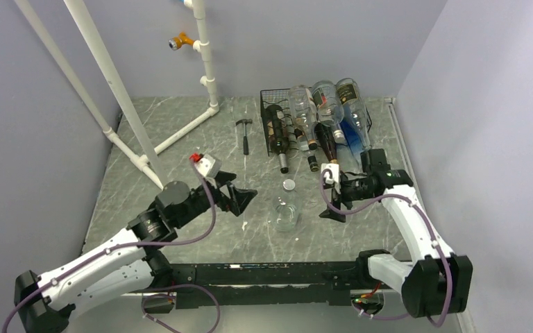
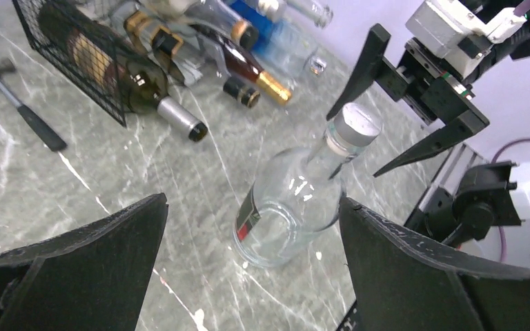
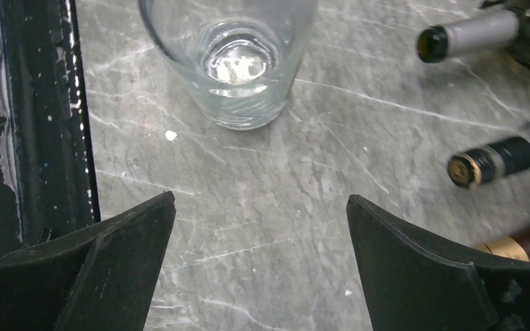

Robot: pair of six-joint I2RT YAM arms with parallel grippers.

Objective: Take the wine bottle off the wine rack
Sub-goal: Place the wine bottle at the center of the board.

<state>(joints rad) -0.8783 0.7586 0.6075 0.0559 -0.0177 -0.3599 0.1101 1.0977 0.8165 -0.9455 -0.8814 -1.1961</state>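
My job looks all but done. The bottle, clear glass with a silver cap, stands upright on the table near the middle of the near edge, well apart from the rack, which sits by the far edge toward the right corner. The bottle touches neither claw. My left claw hovers just left of it, fingers spread wide with nothing between them. My right claw sits just to its right, equally released and empty. The other bottles lie in and on the rack, necks pointing toward me — two dark ones poke out over the table. What is left, I judge, is only to draw both arms clear without knocking the standing bottle — each claw is close to it.
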